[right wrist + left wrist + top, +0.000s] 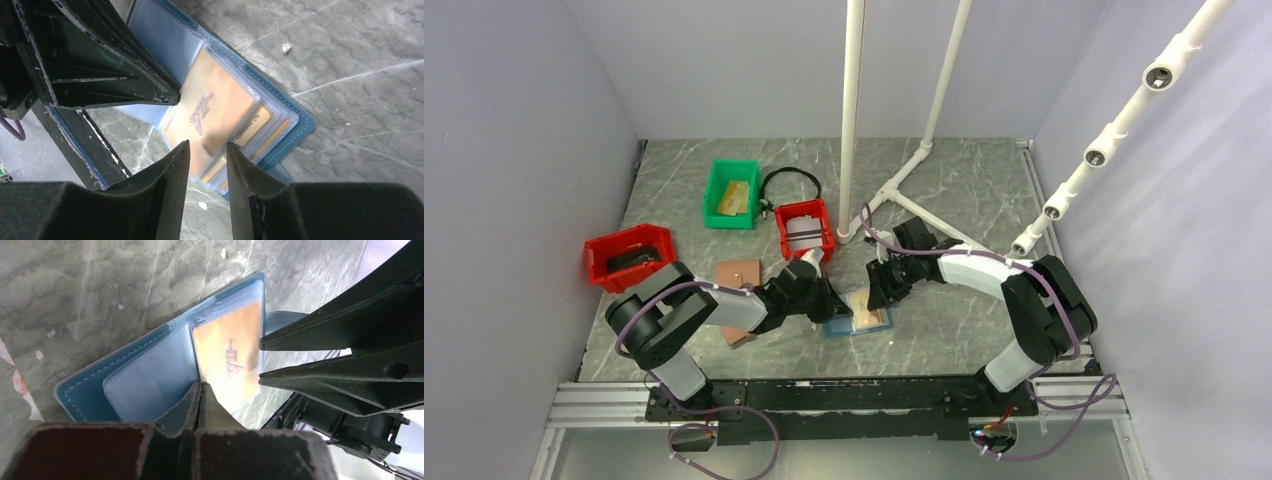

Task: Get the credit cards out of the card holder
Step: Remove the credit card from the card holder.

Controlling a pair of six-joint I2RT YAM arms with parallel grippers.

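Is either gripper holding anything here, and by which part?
Left gripper is shut at the card holder edge by the fold, pinching or just pinning it; cannot tell. Right gripper is open over the credit cards, holding nothing.

Pale lavender walls, grey marbled tabletop

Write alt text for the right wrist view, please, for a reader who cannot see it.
The right gripper, jaws parted, is poised over a gold credit card sleeved in an open blue card holder on a grey marbled table. The left gripper, shut, reaches onto the holder from the upper left.
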